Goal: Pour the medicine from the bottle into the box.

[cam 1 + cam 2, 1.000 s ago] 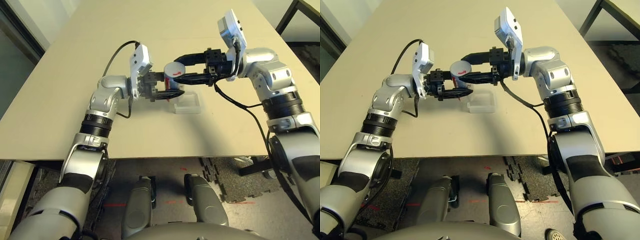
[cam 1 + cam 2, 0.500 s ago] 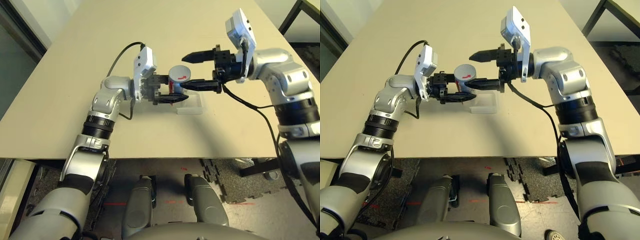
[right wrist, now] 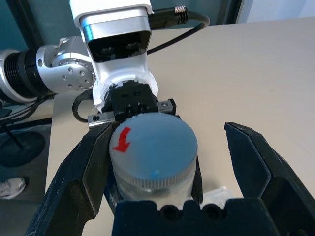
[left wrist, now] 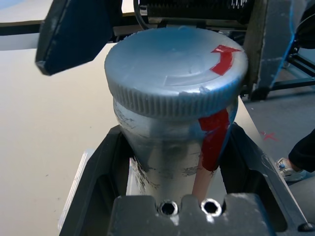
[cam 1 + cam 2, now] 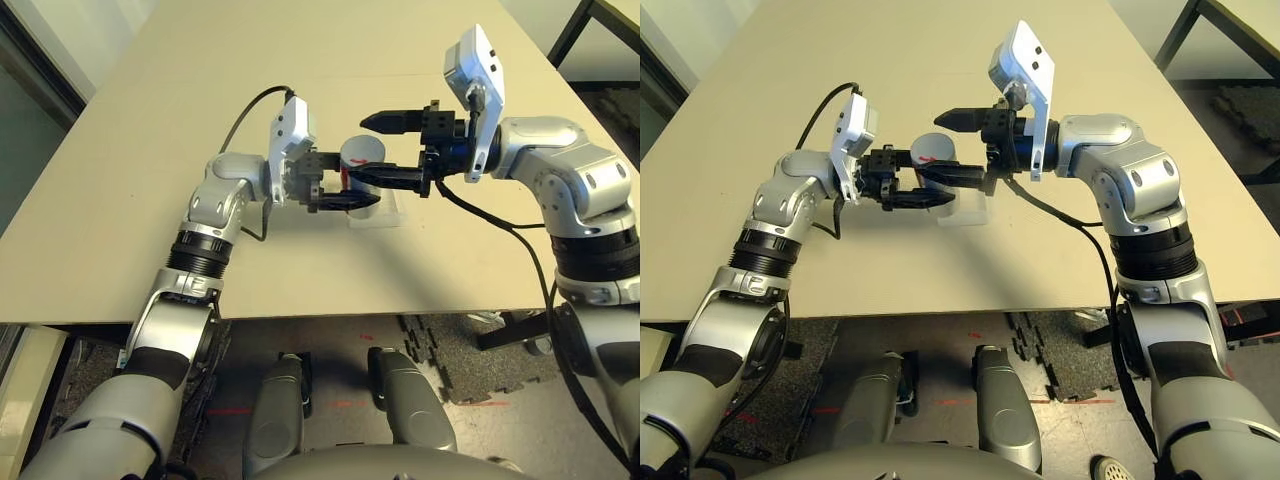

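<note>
My left gripper [image 5: 340, 192] is shut on the grey-white bottle [image 4: 170, 152], gripping its body on both sides. The bottle is upright, and its round grey cap [image 5: 362, 152] with a red arrow faces up. The right gripper [image 3: 167, 132] is open and straddles the cap [image 3: 153, 148]; one finger [image 3: 81, 179] lies close beside it and the other finger [image 3: 258, 164] stands apart. The clear box [image 5: 376, 211] lies on the table right under the bottle. The medicine is hidden.
The beige table [image 5: 130, 170] stretches wide around both arms. Its front edge [image 5: 330, 312] runs just before my body. A dark table leg [image 5: 575, 35] stands off to the far right.
The right gripper drew back from the cap to the right with its fingers spread, then came in again around it. The left gripper kept hold of the bottle.
</note>
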Controlling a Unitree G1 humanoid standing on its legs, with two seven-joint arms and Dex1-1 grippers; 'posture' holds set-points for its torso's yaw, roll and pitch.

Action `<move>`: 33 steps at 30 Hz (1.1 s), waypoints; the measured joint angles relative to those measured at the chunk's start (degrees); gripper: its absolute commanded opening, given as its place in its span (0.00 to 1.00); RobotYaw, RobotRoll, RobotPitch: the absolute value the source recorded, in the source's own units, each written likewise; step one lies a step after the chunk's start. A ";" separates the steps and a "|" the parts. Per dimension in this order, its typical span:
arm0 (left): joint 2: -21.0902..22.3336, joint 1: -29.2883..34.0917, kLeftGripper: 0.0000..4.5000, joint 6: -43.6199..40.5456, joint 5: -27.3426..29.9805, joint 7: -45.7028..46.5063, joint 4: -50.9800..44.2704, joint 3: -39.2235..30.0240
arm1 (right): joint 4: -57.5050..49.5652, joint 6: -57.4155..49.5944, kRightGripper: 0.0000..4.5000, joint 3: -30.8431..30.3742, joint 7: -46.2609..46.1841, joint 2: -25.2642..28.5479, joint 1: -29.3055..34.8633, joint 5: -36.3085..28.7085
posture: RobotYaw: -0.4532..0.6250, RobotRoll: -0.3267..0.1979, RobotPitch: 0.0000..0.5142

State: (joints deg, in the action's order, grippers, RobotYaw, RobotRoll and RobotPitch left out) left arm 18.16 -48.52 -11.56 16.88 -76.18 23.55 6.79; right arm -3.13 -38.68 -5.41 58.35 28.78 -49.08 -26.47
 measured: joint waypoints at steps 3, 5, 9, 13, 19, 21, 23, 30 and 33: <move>-0.07 -0.01 0.62 0.01 0.00 0.00 0.00 0.05 | 0.36 0.45 1.00 -0.01 -0.54 -0.72 -0.17 0.13 | 0.29 0.62 0.32; -0.06 -0.02 0.62 0.00 0.00 0.13 0.00 0.04 | 0.86 0.88 1.00 -0.02 -0.69 -0.93 -0.20 0.14 | 0.29 0.62 0.32; -0.03 -0.01 0.62 -0.06 0.00 0.65 -0.03 0.02 | 1.61 2.05 1.00 -0.03 -0.85 -1.01 -0.17 0.37 | 0.30 0.62 0.32; 0.07 0.03 0.62 -0.23 -0.03 1.12 -0.04 0.03 | 1.59 2.63 1.00 0.00 -0.92 -0.31 0.27 0.33 | 0.30 0.62 0.32; 0.56 0.06 0.62 -0.50 -0.07 2.21 -0.04 -0.08 | 0.48 1.85 1.00 1.90 -0.91 2.45 2.29 -1.73 | 0.29 0.62 0.32; 0.83 0.05 0.62 -0.54 -0.07 2.30 0.02 -0.14 | 0.23 1.52 1.00 2.51 -0.92 3.52 2.93 -2.39 | 0.29 0.62 0.32; 0.91 0.10 0.62 -0.47 -0.04 1.94 -0.01 -0.11 | 0.11 0.99 1.00 5.48 -2.10 6.57 4.97 -2.47 | 0.28 0.62 0.32; 0.62 0.02 0.62 0.16 -0.01 0.90 0.17 -0.03 | -1.83 -2.99 1.00 8.80 -5.04 10.12 10.80 -3.19 | 0.27 0.62 0.33; 0.55 -0.36 0.62 0.60 -0.01 0.69 1.05 -0.02 | -4.99 -5.47 1.00 8.82 -5.35 10.59 11.45 -4.78 | 0.26 0.62 0.33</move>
State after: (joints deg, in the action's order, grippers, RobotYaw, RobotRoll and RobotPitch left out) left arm 18.72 -48.88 -10.96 16.87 -75.49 24.60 6.77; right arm -8.12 -44.15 3.41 53.01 39.37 -37.63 -31.25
